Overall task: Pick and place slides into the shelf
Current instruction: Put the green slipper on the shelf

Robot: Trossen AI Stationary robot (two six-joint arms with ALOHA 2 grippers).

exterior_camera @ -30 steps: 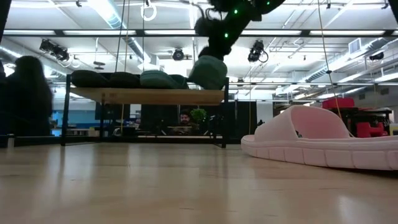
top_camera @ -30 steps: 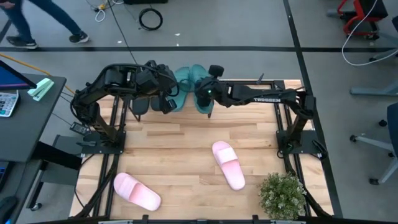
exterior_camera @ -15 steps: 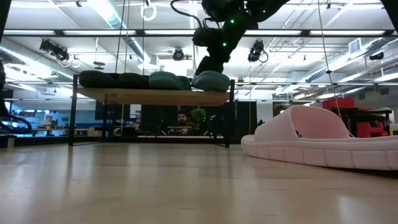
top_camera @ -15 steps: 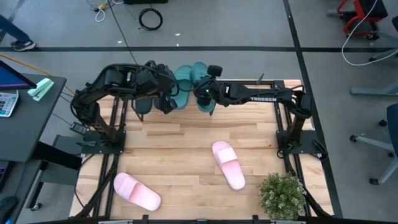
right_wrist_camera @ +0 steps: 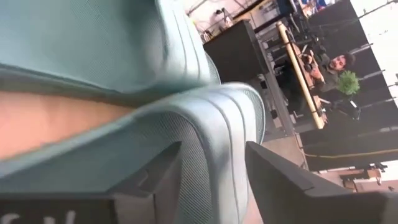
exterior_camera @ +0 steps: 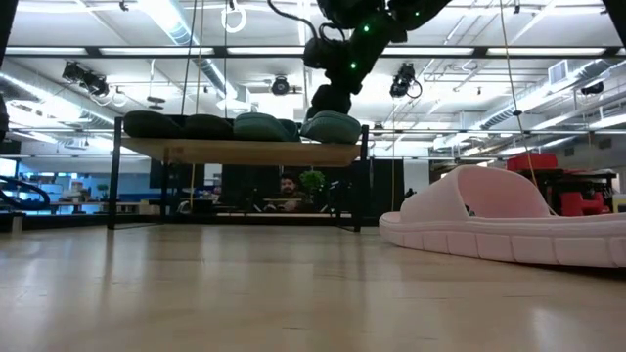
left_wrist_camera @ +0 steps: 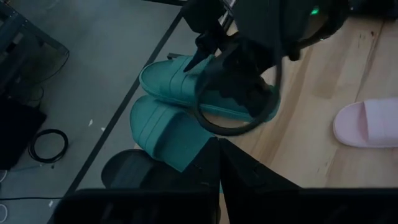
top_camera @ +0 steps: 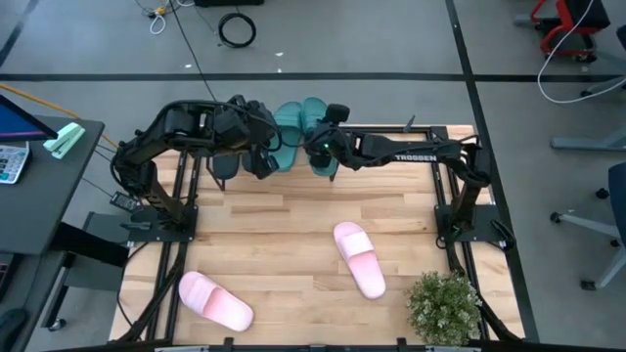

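Observation:
The shelf (exterior_camera: 235, 150) stands at the table's far edge. On its plank lie two black slides (exterior_camera: 147, 124) and two teal slides (exterior_camera: 259, 126). The right-hand teal slide (exterior_camera: 333, 126) lies flat at the shelf's right end. My right gripper (exterior_camera: 328, 98) stands open right above it, one finger on each side of its strap (right_wrist_camera: 205, 124). My left gripper (top_camera: 266, 161) is shut with nothing between its fingers, over the shelf beside the other teal slide (left_wrist_camera: 168, 134). Two pink slides (top_camera: 359, 258) (top_camera: 215, 301) lie on the table. My right gripper comes down from above, its open fingers (right_wrist_camera: 155, 177) either side of the teal slide's strap. Whether they touch it I cannot tell. The slide rests on the shelf's plank.
A potted plant (top_camera: 445, 306) stands at the table's near right corner. One pink slide (exterior_camera: 499, 220) lies close to the low camera. The bare wooden tabletop (top_camera: 284, 225) stretches between the shelf and the pink slides.
My right gripper has gone down a little with the teal slide. The slide hung tilted at the shelf's right end and now lies flat on the plank. The gripper has opened and let it go.

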